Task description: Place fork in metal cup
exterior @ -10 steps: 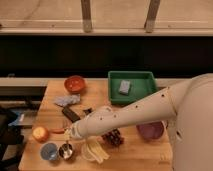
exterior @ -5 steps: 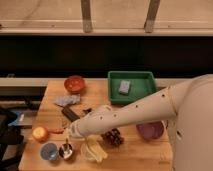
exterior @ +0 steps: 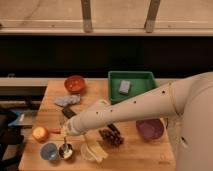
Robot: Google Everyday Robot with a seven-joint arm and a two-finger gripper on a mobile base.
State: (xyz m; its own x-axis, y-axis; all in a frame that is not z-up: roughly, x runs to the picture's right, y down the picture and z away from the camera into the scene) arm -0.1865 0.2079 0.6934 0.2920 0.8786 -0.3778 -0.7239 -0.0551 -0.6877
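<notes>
Where the wooden worktop [exterior: 145,152] nears its front edge, the small shiny metal cup [exterior: 66,151] sits beside a light blue cup [exterior: 49,151], the thin silvery fork [exterior: 65,145] standing in it. The gripper [exterior: 67,134] hovers just above; whether clenched, I cannot tell. Farther back lies a green tray [exterior: 131,78].

The small shiny metal cup [exterior: 66,151] stands upright near the table's [exterior: 130,152] front left corner. The thin silvery fork [exterior: 65,145] stands in it, handle up, just below the gripper [exterior: 66,134].

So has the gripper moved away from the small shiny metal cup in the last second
No. The gripper sits just above the small shiny metal cup, same spot relative to the light blue cup.
</notes>
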